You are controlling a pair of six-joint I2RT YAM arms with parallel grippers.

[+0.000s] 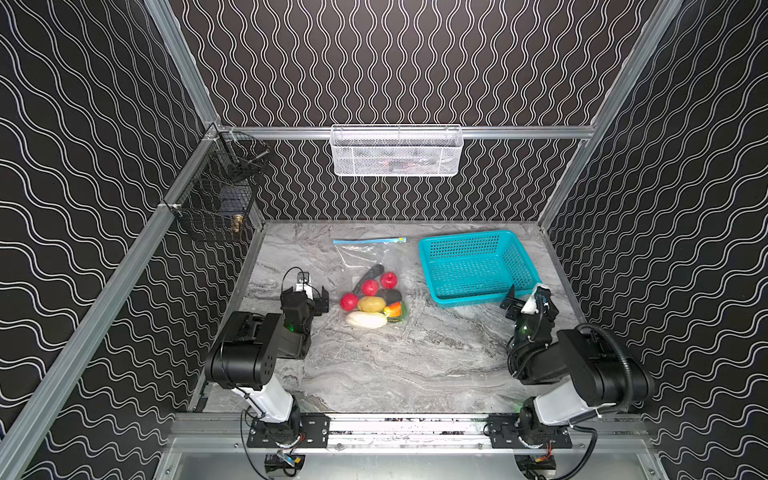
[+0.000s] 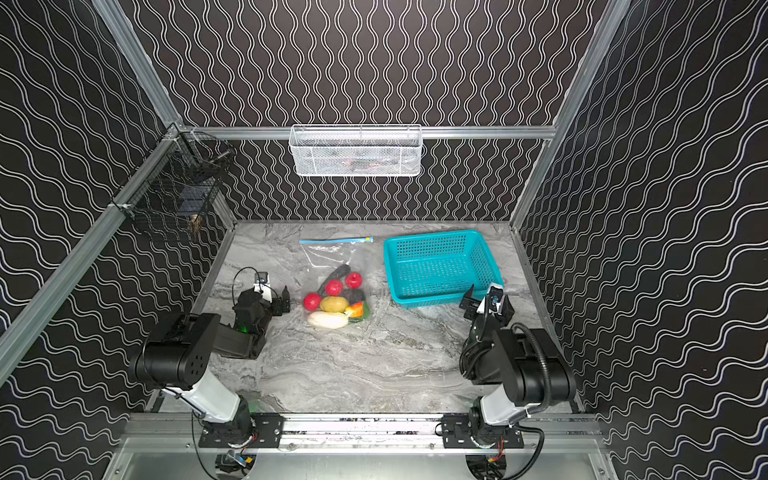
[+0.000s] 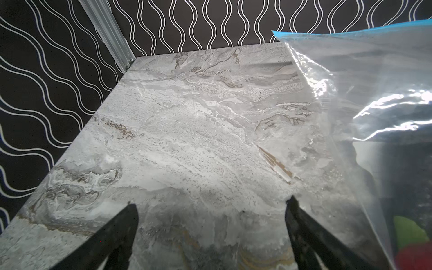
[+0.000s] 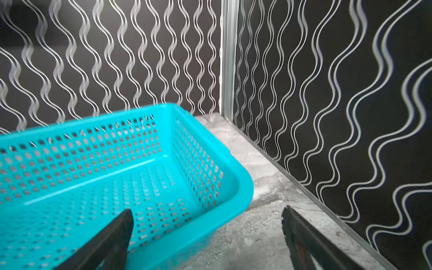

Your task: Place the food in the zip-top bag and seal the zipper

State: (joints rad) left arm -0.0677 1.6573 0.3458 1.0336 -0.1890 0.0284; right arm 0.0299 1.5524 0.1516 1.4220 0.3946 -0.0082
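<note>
Bagging looks done — food (image 1: pixel 372 301) inside zip-top bag (image 1: pixel 365 259), beside left claw (image 1: pixel 323 300). It and right claw (image 1: pixel 525 296) both released, empty. Next: confirm zipper (image 1: pixel 369 240) sealed.

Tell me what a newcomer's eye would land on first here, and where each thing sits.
The bright toy food, bunched inside the clear zip-top bag at the middle of the marble table, grabs the eye first. Just right of it sits the teal basket, with nothing in it. The left gripper and right gripper flank them, both open and holding nothing.
</note>
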